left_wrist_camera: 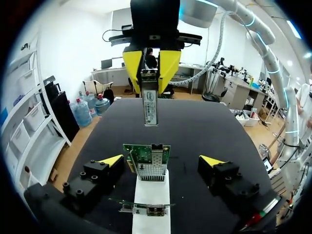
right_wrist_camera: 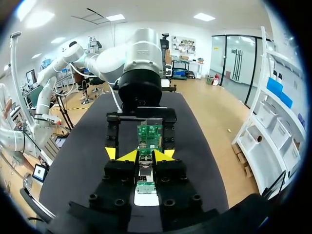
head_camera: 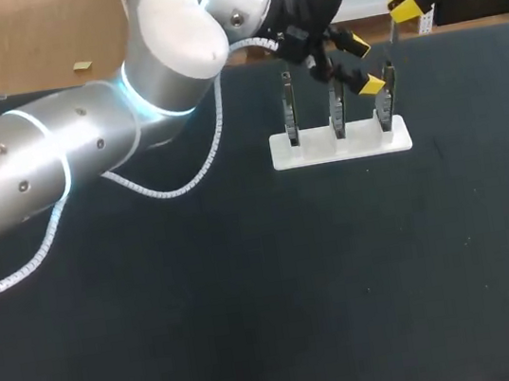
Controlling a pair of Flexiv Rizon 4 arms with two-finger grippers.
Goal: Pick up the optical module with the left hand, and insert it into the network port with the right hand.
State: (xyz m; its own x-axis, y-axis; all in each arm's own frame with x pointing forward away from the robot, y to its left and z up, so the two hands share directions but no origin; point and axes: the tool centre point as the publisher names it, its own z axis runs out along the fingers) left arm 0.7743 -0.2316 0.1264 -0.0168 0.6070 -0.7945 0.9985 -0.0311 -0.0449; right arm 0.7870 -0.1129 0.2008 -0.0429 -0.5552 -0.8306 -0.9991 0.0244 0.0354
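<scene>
The right end effector (left_wrist_camera: 150, 80) is clamped on the slim silver metal optical module (left_wrist_camera: 150, 105), holding it by its upper part so that it hangs aloft near the end of the long white stand (left_wrist_camera: 151, 195), touching no card. The left end effector (left_wrist_camera: 161, 160) stands wide open and holds nothing. Its fingers sit either side of an upright green network card (left_wrist_camera: 146, 152) on that stand, and the card carries the metal-caged network port (left_wrist_camera: 152, 170). I judge the module light, rigid and smooth-sided, so gripping its back half leaves the nose free to enter. Its connector end and the thin card look delicate, and a skewed push could tip the stand. Room is tight between the two end effectors and the neighbouring cards (head_camera: 289, 109). The stand sits well in from the edges of the dark surface (head_camera: 251, 296), so upward or outward looks the easiest retreat.
</scene>
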